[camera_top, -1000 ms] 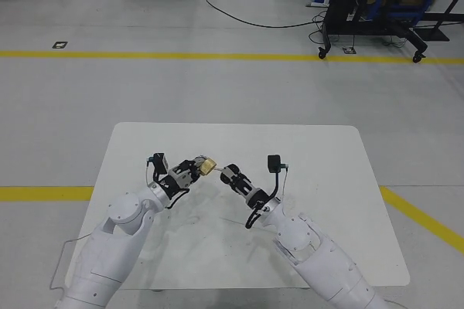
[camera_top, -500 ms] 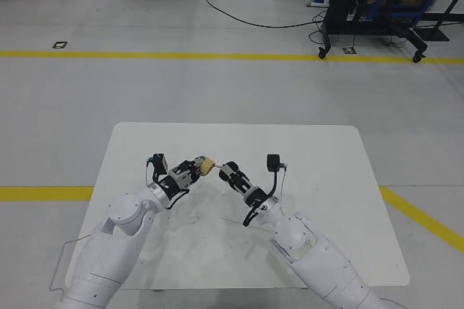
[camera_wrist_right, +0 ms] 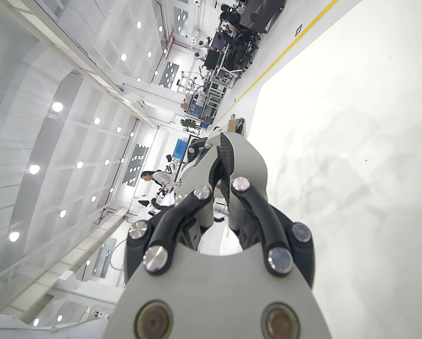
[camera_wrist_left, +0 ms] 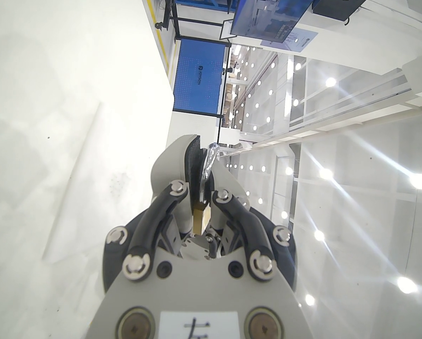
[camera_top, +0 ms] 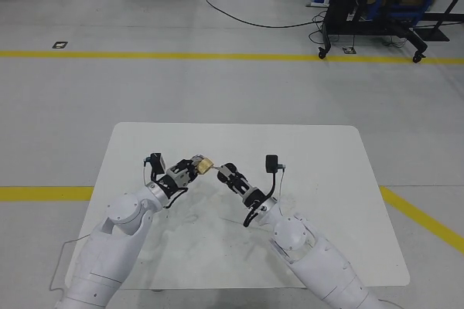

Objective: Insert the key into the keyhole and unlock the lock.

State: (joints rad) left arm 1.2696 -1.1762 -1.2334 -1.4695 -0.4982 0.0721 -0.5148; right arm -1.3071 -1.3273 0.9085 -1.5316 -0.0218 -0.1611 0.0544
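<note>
The lock (camera_top: 206, 164) is clamped in the left gripper (camera_top: 193, 168). Its brass body pokes out past the fingertips, above the table (camera_top: 317, 154). The right gripper (camera_top: 225, 171) faces it almost tip to tip, just beside it, with its fingers pressed together on the key (camera_top: 215, 168). There is one lock, one key and two grippers. Most of the key is hidden between the right fingers (only a thin pale sliver shows, pointing at the lock). Whether its tip has entered the lock cannot be told. In the left wrist view the fingers cover much of the lock.
</note>
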